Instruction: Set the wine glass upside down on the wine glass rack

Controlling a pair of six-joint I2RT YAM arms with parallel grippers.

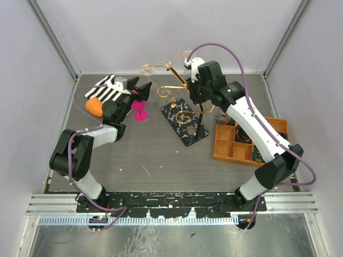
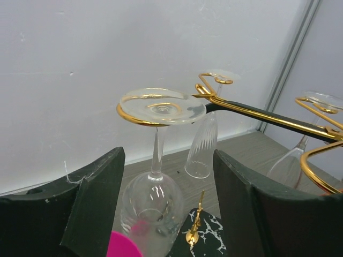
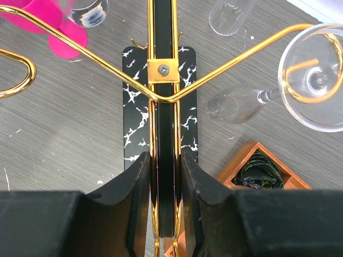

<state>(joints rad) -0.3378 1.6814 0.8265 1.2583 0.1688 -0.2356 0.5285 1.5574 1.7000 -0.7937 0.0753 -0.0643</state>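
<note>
The wine glass (image 2: 154, 203) hangs upside down in the rack's (image 3: 163, 70) curl, with the left gripper (image 2: 168, 154) spread empty either side of its stem. It should probably back straight out, clear of the bowl, while the right gripper (image 3: 165, 160) pinches the rack steady.

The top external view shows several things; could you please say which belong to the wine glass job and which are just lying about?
Job:
wine glass rack
wine glass hung on it
right gripper clamping the post
left gripper, open

Lying about:
orange compartment tray
pink object
striped cloth
</note>
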